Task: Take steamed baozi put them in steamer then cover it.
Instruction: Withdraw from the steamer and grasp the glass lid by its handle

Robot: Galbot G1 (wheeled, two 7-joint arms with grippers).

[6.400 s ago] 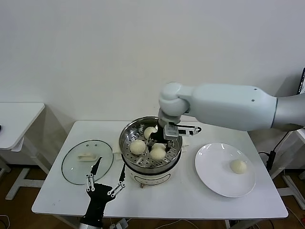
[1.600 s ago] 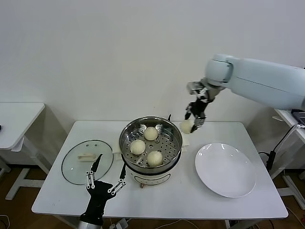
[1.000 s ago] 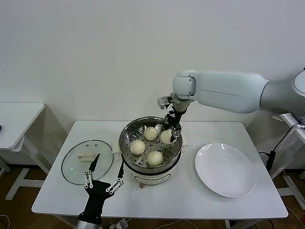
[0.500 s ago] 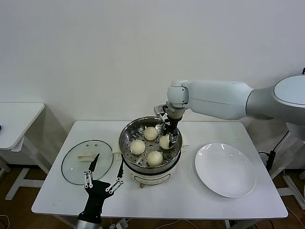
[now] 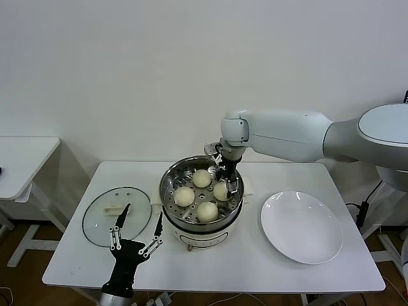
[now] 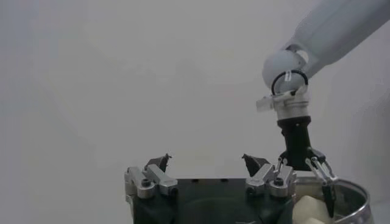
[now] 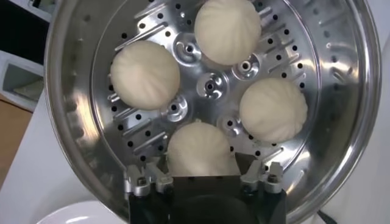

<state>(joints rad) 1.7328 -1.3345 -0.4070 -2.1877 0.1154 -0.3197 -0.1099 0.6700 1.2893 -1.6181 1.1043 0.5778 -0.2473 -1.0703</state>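
Observation:
The steamer (image 5: pixel 167 186) stands mid-table on its white base. Four baozi lie on its perforated tray: the back one (image 5: pixel 201 178), the left one (image 5: pixel 184 196), the front one (image 5: pixel 208 210) and the right one (image 5: pixel 220 190). My right gripper (image 5: pixel 227 185) reaches down inside the pot, open, with a finger on each side of the right baozi (image 7: pixel 201 151), which rests on the tray (image 7: pixel 210 85). The glass cover (image 5: pixel 99 223) lies flat on the table left of the steamer. My left gripper (image 5: pixel 141 220) is open and empty near the table's front edge, just in front of the cover.
An empty white plate (image 5: pixel 301 226) lies right of the steamer. The white table (image 5: pixel 210 268) ends just in front of my left gripper. A second small table (image 5: pixel 22 153) stands at far left. My right arm spans above the table's back right.
My right gripper has brought the fourth baozi from the plate onto the tray. My left gripper has shifted slightly.

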